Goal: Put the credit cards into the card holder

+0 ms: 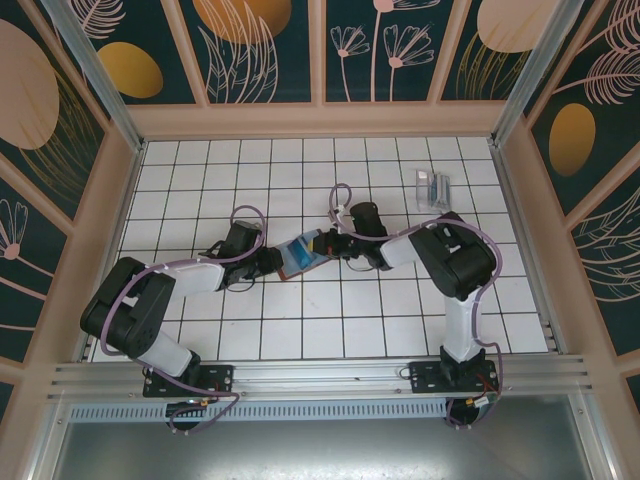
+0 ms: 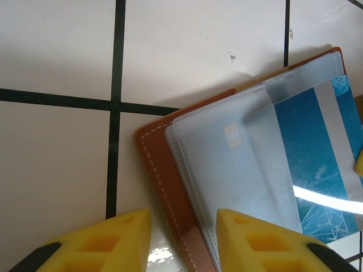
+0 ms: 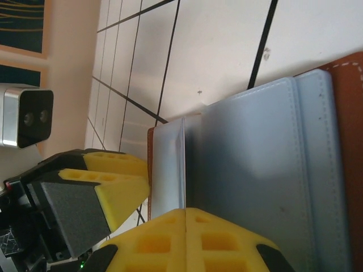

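Observation:
The card holder [image 1: 292, 262] lies open at mid-table between my two grippers, brown leather edge [image 2: 164, 181] and blue-grey lining [image 3: 266, 170] showing. A blue credit card [image 2: 312, 164] sits partly inside a clear sleeve. My right gripper [image 1: 330, 245] [image 3: 186, 218] is shut on the card's near end, which I see edge-on running into the seam of its jaws. My left gripper [image 1: 272, 262] [image 2: 184, 241] is open and straddles the holder's left edge: one finger over the tile, the other on the sleeves. Two more credit cards [image 1: 432, 187] lie at the far right.
The left gripper's yellow fingers [image 3: 116, 181] stand close beside the holder's edge, a short way from the right gripper. Patterned walls [image 1: 320, 50] enclose the tiled table [image 1: 200, 170] on three sides. Both arms' cables loop near the holder.

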Controlling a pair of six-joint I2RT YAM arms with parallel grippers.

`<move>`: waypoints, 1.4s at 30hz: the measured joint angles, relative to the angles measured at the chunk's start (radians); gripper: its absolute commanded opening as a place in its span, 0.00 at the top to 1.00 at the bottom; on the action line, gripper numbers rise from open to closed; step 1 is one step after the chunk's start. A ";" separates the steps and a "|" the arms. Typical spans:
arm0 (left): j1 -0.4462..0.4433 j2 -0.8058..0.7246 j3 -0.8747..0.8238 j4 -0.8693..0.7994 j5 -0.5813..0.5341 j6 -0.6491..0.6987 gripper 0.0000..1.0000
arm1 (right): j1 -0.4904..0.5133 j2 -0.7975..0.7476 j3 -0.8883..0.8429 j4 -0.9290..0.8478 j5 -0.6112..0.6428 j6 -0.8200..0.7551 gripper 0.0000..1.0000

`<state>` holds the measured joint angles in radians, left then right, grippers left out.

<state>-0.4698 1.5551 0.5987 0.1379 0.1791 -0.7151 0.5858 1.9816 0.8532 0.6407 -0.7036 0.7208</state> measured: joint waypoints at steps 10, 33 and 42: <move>-0.004 0.006 -0.005 0.019 -0.001 0.000 0.66 | 0.034 0.025 -0.021 0.102 0.057 0.088 1.00; -0.006 0.007 -0.003 0.012 -0.028 0.001 0.73 | 0.101 0.041 0.034 0.018 0.116 0.015 0.79; -0.008 0.007 -0.002 0.007 -0.031 0.001 0.76 | 0.108 -0.002 0.083 -0.166 0.187 -0.140 0.76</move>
<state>-0.4774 1.5623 0.5968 0.1452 0.1486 -0.7143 0.6937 1.9797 0.9363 0.4751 -0.5163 0.5808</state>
